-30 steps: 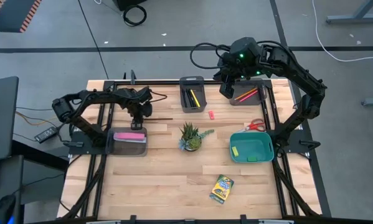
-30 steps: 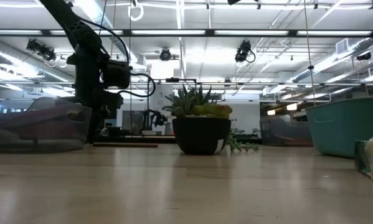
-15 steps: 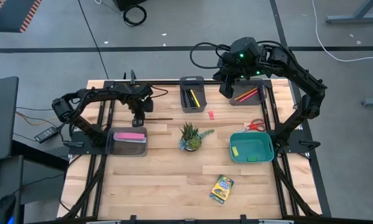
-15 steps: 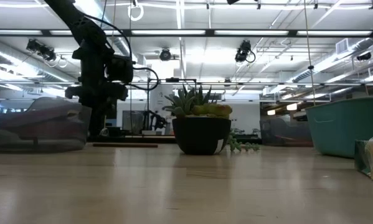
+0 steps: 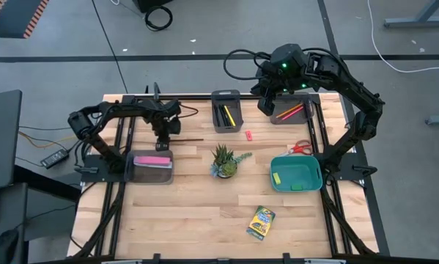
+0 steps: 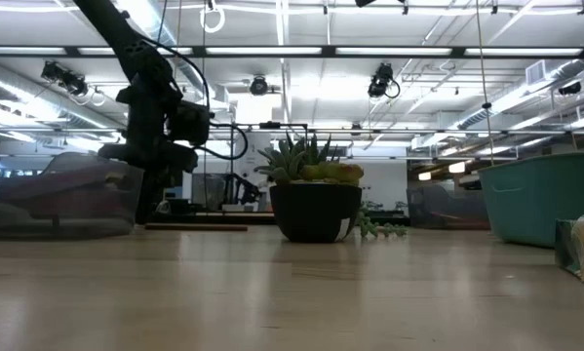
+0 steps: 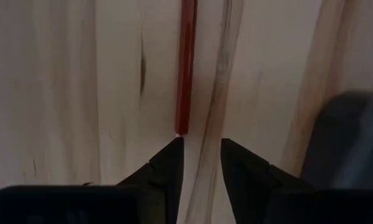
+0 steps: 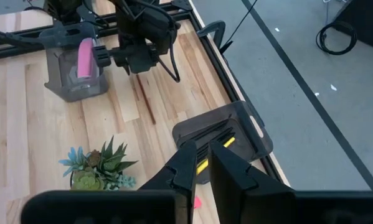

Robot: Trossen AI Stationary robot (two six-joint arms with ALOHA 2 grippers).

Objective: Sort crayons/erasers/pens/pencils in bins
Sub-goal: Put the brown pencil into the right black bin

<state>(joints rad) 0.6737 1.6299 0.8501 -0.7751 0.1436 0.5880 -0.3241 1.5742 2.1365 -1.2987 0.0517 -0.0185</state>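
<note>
The left gripper (image 5: 163, 134) is hanging above the table's far-left area, just over one end of a thin dark-red pencil (image 5: 190, 140) that is lying flat on the wood. In the left wrist view its fingers (image 7: 167, 163) are standing slightly apart with a narrow gap and are gripping nothing — the pencil's (image 7: 186, 65) end is lying just beyond the fingertips, off to one side of the gap. Just nearer than this gripper, the grey bin (image 5: 152, 172) is holding a long pink bar (image 5: 152, 160).

The right gripper (image 5: 268, 103) is hovering at the far side, between the dark narrow bin (image 5: 226, 97) and the far-right grey bin (image 5: 304, 117). Its fingers (image 8: 186, 163) are sitting close together with only a slim gap, empty. The dark bin is containing black and yellow pens (image 5: 227, 115); the far-right bin is containing red and orange pencils (image 5: 292, 112).

A small red-pink eraser (image 5: 248, 135) is lying on the wood near the dark bin. The teal bin (image 5: 295, 185) is sitting at the right, holding a yellow-green eraser (image 5: 276, 178) — red-handled scissors (image 5: 301, 147) are lying just beyond it. The potted plant (image 5: 223, 160) is standing at centre. The crayon box (image 5: 261, 222) is lying on the near-right wood, well apart from every bin.
</note>
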